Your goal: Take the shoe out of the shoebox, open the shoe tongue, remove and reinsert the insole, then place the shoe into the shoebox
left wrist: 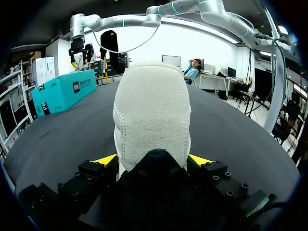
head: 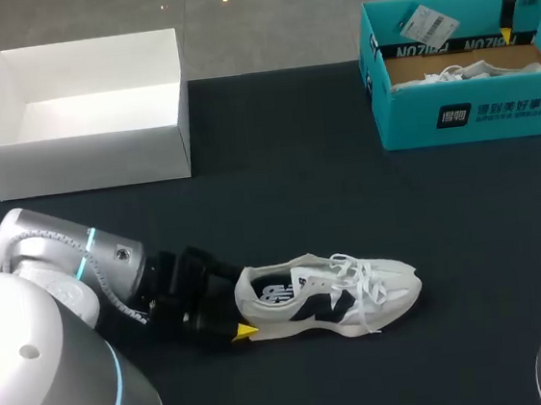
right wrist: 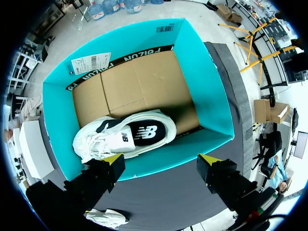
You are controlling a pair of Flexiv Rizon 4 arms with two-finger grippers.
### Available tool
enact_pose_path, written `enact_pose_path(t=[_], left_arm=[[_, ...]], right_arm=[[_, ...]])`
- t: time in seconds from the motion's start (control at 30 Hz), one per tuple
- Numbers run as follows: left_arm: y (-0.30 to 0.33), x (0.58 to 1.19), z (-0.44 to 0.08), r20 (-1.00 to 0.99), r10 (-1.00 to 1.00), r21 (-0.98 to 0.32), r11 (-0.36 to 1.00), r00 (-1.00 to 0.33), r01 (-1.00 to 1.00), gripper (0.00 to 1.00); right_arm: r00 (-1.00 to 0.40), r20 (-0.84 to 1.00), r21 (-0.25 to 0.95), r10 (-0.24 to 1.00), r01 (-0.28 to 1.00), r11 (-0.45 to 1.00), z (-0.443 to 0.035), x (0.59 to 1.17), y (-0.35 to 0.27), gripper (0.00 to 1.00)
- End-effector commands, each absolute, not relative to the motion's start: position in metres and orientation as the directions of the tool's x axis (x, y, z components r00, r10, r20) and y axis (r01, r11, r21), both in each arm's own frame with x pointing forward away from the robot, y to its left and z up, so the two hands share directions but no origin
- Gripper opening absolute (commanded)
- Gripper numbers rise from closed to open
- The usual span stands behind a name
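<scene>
My L gripper (left wrist: 153, 161) clamps the shoe (head: 333, 293) by its heel, front-middle of table (head: 298, 190). R gripper (right wrist: 161, 166) hangs wide open over teal shoebox (right wrist: 211, 96), far-right corner, 2nd shoe (right wrist: 125, 137) inside.

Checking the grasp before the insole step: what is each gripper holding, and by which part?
The left gripper holds the sneaker by its heel, a finger on either side. The right gripper, open above the teal shoebox, holds nothing.
</scene>
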State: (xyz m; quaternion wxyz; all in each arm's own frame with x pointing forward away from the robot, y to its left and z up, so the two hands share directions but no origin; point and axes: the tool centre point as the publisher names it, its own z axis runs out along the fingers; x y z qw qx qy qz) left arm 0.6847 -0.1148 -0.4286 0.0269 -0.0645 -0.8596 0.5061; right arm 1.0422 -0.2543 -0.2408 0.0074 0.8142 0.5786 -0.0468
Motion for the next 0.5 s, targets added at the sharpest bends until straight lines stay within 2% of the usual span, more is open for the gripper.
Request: enact_pose_path(t=[0.03,0.5], left_arm=[[-0.1188,0.689,-0.434,-0.012,0.144,-0.87,0.486,-0.989,0.082,1.0],[-0.1102,0.6888,-0.4329,-0.004,0.131,-0.871,0.486,-0.991,0.068,1.0]], right_arm=[[0.326,-0.084,-0.041,0.942,0.943,-0.33,-0.2405,1.0415,-0.2543,1.0],[0.326,-0.084,-0.041,0.942,0.943,-0.33,-0.2405,1.0415,-0.2543,1.0]])
